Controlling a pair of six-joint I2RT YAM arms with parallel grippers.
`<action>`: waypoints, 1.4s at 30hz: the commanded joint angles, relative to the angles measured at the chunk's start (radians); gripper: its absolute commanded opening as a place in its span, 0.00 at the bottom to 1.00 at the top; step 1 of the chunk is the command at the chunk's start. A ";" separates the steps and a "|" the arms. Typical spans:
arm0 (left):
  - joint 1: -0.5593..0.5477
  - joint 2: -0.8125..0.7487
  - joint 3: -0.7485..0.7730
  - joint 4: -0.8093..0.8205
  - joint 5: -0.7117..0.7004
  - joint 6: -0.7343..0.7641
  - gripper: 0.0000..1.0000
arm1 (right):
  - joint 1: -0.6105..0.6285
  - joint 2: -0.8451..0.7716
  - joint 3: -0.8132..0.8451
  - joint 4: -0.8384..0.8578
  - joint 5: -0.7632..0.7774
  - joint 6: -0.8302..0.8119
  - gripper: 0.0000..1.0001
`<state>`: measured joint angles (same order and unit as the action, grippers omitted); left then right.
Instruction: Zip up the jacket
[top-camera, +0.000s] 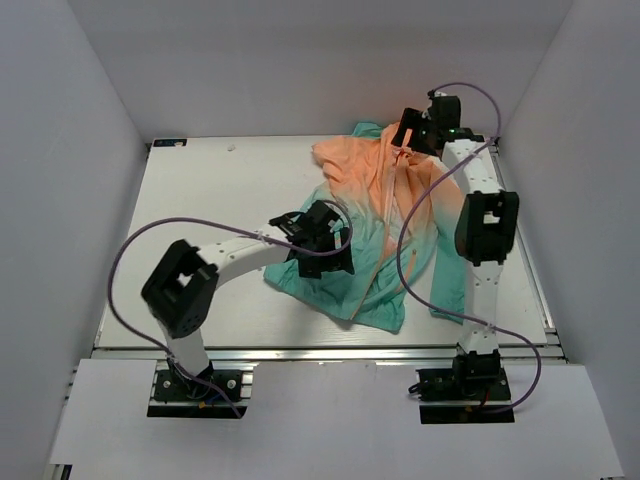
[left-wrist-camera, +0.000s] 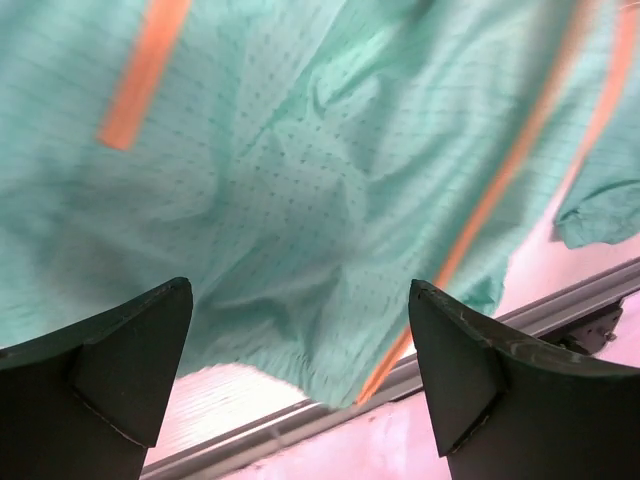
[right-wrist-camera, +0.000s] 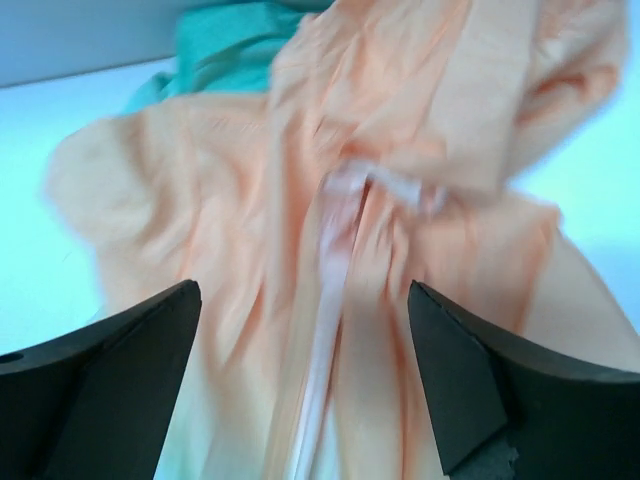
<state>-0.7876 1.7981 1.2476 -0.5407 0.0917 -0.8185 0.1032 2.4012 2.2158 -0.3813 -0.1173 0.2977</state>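
Note:
The jacket (top-camera: 380, 215) lies crumpled on the table, orange at the far end, teal near the front. My left gripper (top-camera: 335, 255) hovers open over its teal hem; the left wrist view shows teal fabric (left-wrist-camera: 300, 180) with an orange zipper line (left-wrist-camera: 490, 200) running to the hem between the spread fingers (left-wrist-camera: 470, 370). My right gripper (top-camera: 408, 132) is open above the orange collar end; the right wrist view shows orange cloth (right-wrist-camera: 220, 200) and the pale zipper line (right-wrist-camera: 335, 300) between its fingers (right-wrist-camera: 470, 380). Neither holds anything.
The white table (top-camera: 220, 200) has a metal front rail (top-camera: 330, 350), seen also in the left wrist view (left-wrist-camera: 560, 305). White walls enclose the back and sides. A purple cable (top-camera: 405, 250) from the right arm hangs over the jacket.

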 joint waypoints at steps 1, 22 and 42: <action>0.008 -0.135 -0.031 0.025 -0.128 0.129 0.98 | 0.015 -0.345 -0.175 0.025 0.005 -0.043 0.89; 0.195 0.452 0.524 0.019 -0.196 0.409 0.98 | 0.322 -0.863 -1.401 0.173 0.195 0.285 0.89; 0.235 0.028 -0.166 0.110 -0.323 0.199 0.98 | 0.421 -0.353 -0.750 -0.119 0.288 0.092 0.85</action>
<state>-0.5537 1.8305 1.1046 -0.2813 -0.2371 -0.5858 0.5079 2.0838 1.5150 -0.4282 0.1925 0.4068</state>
